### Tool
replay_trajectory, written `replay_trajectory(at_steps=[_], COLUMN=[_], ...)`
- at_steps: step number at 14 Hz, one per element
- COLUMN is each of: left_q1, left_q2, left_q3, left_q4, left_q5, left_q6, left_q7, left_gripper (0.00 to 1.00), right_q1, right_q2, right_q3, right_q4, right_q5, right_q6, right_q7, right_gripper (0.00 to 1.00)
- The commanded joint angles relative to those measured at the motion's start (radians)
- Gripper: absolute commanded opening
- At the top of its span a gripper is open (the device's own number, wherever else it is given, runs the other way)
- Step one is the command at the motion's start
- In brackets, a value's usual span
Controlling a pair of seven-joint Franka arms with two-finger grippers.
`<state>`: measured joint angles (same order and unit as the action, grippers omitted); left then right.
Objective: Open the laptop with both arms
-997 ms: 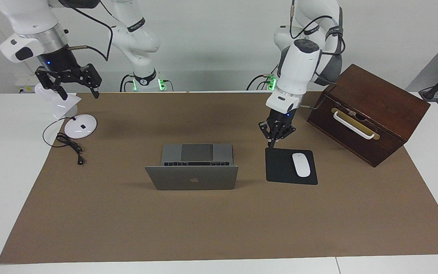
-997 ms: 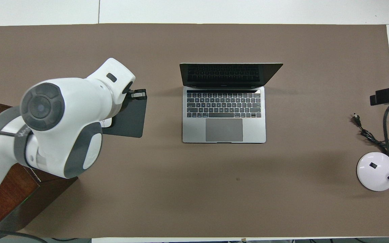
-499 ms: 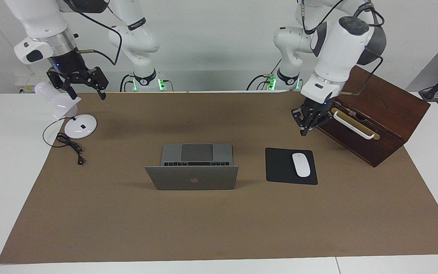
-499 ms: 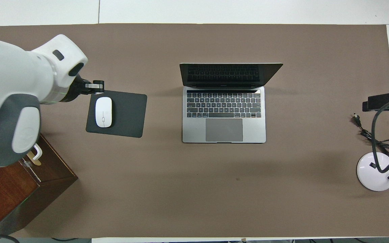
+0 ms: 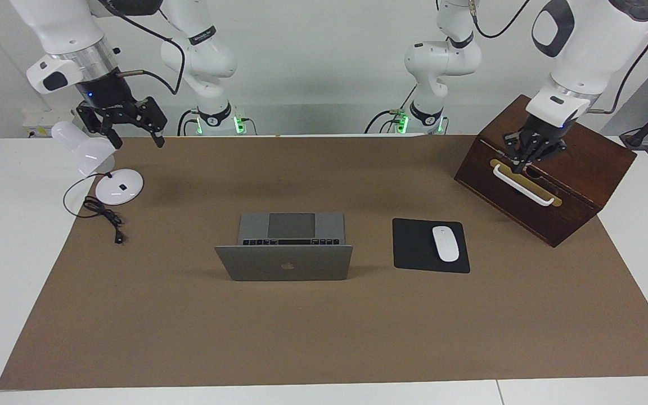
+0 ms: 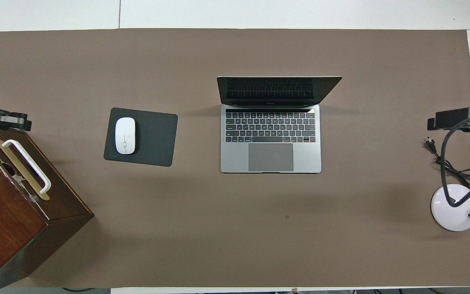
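The silver-grey laptop stands open in the middle of the brown mat, its lid upright and its keyboard and trackpad showing in the overhead view. My left gripper hangs shut and empty over the front top edge of the wooden box, well away from the laptop; it shows at the edge of the overhead view. My right gripper is open and empty, raised over the mat's corner beside the lamp; it also shows in the overhead view.
A black mouse pad with a white mouse lies beside the laptop toward the left arm's end. A dark wooden box with a white handle stands past it. A white desk lamp and its cable sit at the right arm's end.
My left gripper has risen from beside the mouse pad and swung out over the wooden box. My right gripper has shifted slightly near the lamp. The laptop has not moved.
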<state>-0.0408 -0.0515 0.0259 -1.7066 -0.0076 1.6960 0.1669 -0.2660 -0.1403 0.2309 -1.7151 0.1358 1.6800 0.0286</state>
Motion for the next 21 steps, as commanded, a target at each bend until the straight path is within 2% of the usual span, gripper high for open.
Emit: replay_trajectory(at_steps=[1, 2, 4, 5, 6, 7, 11, 13, 16, 18, 21], left_q1=[0.013, 0.024, 0.027, 0.027, 0.029, 0.032, 0.048, 0.038, 0.006, 0.002, 0.004], left_q2=[-0.024, -0.027, -0.028, -0.028, -0.028, -0.030, -0.030, -0.030, -0.028, -0.028, -0.030], left_q3=[-0.012, -0.004, -0.001, -0.001, -0.001, 0.000, -0.001, -0.006, -0.018, -0.020, -0.021], left_q4=[-0.013, -0.016, -0.016, -0.016, -0.016, -0.015, -0.015, -0.008, -0.007, -0.007, -0.008], left_q5=[0.051, 0.052, 0.052, 0.052, 0.051, 0.051, 0.051, 0.037, 0.035, 0.035, 0.035], left_q6=[-0.029, -0.033, -0.059, -0.061, -0.053, -0.042, -0.032, -0.029, -0.018, -0.032, -0.032], left_q7=[0.013, 0.014, 0.013, 0.011, 0.009, 0.011, -0.003, -0.026, -0.168, -0.185, -0.175], left_gripper=[0.00, 0.00, 0.00, 0.01, 0.73, 1.00, 1.00, 1.00, 1.00, 1.00, 1.00], right_q1=[0.011, 0.068, 0.305, 0.377, 0.387, 0.372, 0.284, 0.284, 0.286, 0.287, 0.286], right_q2=[-0.016, -0.015, -0.012, -0.010, -0.008, -0.008, 0.011, 0.019, 0.044, 0.074, 0.074], right_q3=[0.004, -0.022, -0.274, -0.357, -0.376, -0.375, -0.289, -0.288, -0.288, -0.286, -0.286], right_q4=[-0.023, -0.020, -0.021, -0.021, -0.020, -0.020, -0.026, -0.023, 0.024, 0.077, 0.080], right_q5=[0.016, 0.016, -0.001, -0.005, -0.019, -0.039, -0.061, -0.077, -0.082, -0.093, -0.094], right_q6=[0.026, 0.026, 0.024, 0.024, 0.024, 0.024, 0.012, 0.001, -0.049, -0.092, -0.094], right_q7=[-0.030, -0.030, -0.030, -0.036, -0.048, -0.068, -0.087, -0.085, -0.081, -0.066, -0.064], right_gripper=[1.00, 1.00, 1.00, 1.00, 1.00, 1.00, 1.00, 1.00, 1.00, 1.00, 1.00])
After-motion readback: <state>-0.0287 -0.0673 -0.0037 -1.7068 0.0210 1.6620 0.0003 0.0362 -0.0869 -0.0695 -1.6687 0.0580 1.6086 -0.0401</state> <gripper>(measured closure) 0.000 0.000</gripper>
